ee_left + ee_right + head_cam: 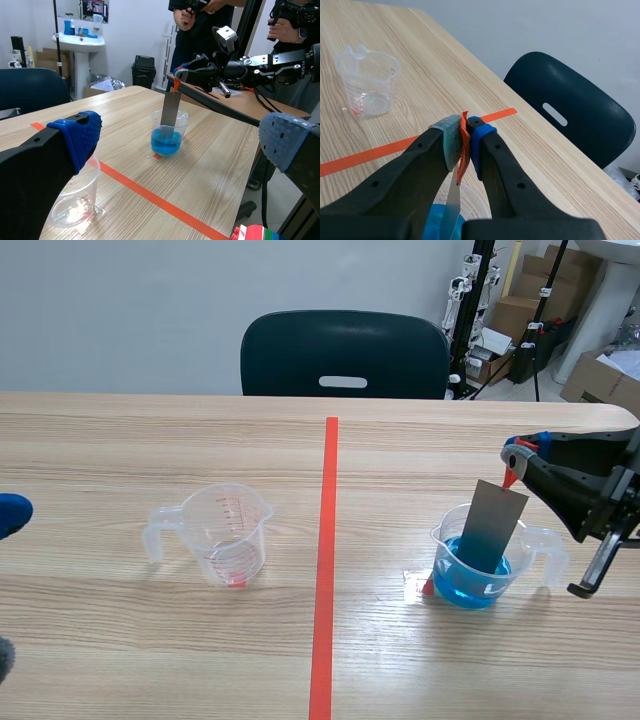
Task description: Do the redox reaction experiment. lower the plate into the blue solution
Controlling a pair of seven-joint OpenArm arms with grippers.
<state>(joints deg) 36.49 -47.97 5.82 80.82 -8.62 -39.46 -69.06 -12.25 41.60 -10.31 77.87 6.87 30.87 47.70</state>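
**Plate dips into the blue solution, held from above**

From where I stand, the right end effector (517, 452) comes in from the right side of the desk (120, 440). It is clenched on the grey metal plate (492, 525), and its two pads pinch an orange-red tab (464, 145) at the plate's top edge. The right wrist view shows the pads pressed together on that tab, with the plate hanging below them.

The plate leans a little, its top tipped towards the arm. Its lower end sits inside a clear measuring jug (548, 552) and is sunk in the blue solution (470, 580) that fills the bottom of the jug. The upper part of the plate rises well above the rim. I cannot tell whether the plate's bottom edge touches the jug's floor. The jug stands to the right of the long orange-red tape line (325, 560), and its handle points towards the right arm.

The left end effector (8, 580) hovers over the left edge of the desk. It is released, with its fingers (80, 135) spread wide and nothing between them. It is well apart from the blue jug.

A second clear jug (222, 530) with red markings stands left of the tape line, near the left arm. A dark chair (340, 350) is pushed up to the far side of the desk.
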